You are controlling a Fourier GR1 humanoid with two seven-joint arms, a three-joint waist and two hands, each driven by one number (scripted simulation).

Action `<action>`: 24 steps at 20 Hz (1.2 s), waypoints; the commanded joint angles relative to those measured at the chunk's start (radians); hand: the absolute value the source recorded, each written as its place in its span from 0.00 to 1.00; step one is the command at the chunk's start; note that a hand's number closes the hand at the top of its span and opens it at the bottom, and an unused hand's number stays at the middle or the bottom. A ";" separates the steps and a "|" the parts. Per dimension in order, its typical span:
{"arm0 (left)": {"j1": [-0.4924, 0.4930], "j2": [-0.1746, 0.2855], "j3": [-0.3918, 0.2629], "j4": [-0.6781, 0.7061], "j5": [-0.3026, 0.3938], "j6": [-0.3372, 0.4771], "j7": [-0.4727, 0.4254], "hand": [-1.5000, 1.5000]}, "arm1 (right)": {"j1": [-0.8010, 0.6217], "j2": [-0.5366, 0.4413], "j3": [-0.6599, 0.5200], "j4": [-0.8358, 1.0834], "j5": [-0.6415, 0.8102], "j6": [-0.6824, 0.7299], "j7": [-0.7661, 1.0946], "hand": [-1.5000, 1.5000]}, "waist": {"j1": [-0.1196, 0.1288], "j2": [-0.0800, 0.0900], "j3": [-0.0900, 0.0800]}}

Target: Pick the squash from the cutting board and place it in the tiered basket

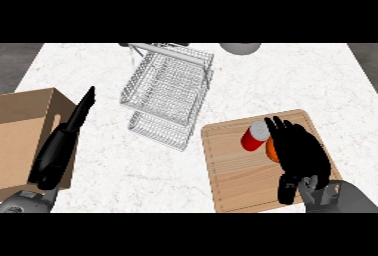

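Note:
The wooden cutting board (236, 175) lies at the lower right of the counter. On it the orange squash (271, 149) shows only as a thin strip, the rest hidden under my right hand (301, 150). That hand lies over the squash with its fingers stretched toward the far edge of the board, open. The white wire tiered basket (168, 90) stands at the centre back, to the left of the board. My left hand (63, 142) rests open at the left, fingers straight and pointing away, far from the board.
A red can (255, 137) with a pale top lies on the board, touching the left side of my right hand. A brown cardboard box (26, 130) sits under my left hand at the left edge. A grey bowl (240, 48) stands at the back.

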 commanded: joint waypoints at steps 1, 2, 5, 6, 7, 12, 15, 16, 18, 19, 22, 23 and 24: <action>0.068 -0.006 0.016 -0.011 -0.009 -0.030 -0.048 0.50 | 0.022 0.005 -0.028 0.027 0.101 -0.050 0.002 0.00 | 0.005 0.001 0.000; 0.033 -0.037 -0.007 -0.008 -0.054 -0.007 -0.009 0.50 | 0.032 -0.023 -0.058 0.049 0.107 -0.046 -0.048 0.00 | 0.002 0.002 0.001; 0.008 -0.057 0.032 0.011 -0.055 -0.050 -0.015 0.50 | 0.061 0.016 -0.097 0.009 0.121 -0.006 -0.043 0.00 | 0.000 0.001 0.000; 0.028 -0.081 0.014 -0.022 -0.080 -0.028 0.008 0.50 | -0.023 0.062 -0.119 0.089 0.122 0.018 -0.058 0.00 | 0.006 0.002 0.000; 0.046 -0.042 0.079 0.020 -0.037 -0.077 -0.061 0.50 | -0.012 0.083 -0.102 0.115 0.154 0.000 -0.061 0.00 | 0.006 0.002 0.000; 0.087 -0.065 0.082 -0.097 -0.069 -0.094 0.022 0.50 | 0.048 0.078 -0.141 0.170 0.210 -0.037 -0.161 0.00 | 0.008 0.001 0.001; 0.060 -0.121 0.081 -0.033 -0.124 -0.092 0.000 0.50 | 0.049 0.117 -0.193 0.122 0.221 0.007 -0.130 0.00 | 0.004 0.001 0.000; 0.034 -0.106 0.114 -0.014 -0.109 -0.129 -0.003 0.50 | 0.082 0.125 -0.176 0.137 0.250 -0.032 -0.164 0.00 | 0.003 0.002 0.000; 0.061 -0.124 0.107 0.009 -0.136 -0.117 -0.055 0.50 | 0.102 0.126 -0.175 0.196 0.285 -0.104 -0.225 0.00 | 0.004 0.002 0.000; 0.055 -0.143 0.107 -0.031 -0.136 -0.121 -0.023 0.50 | 0.079 0.128 -0.207 0.231 0.286 -0.106 -0.261 0.00 | 0.005 0.002 0.000; 0.044 -0.163 0.124 -0.005 -0.145 -0.149 -0.024 0.50 | 0.104 0.163 -0.205 0.271 0.329 -0.146 -0.283 0.00 | 0.003 0.002 0.000; 0.034 -0.153 0.146 -0.065 -0.137 -0.165 0.049 0.50 | 0.079 0.184 -0.204 0.273 0.342 -0.131 -0.278 0.00 | 0.004 0.002 0.000; -0.016 -0.162 0.178 0.076 -0.137 -0.164 -0.065 0.50 | 0.112 0.164 -0.215 0.150 0.315 -0.042 -0.226 0.00 | -0.001 0.002 0.000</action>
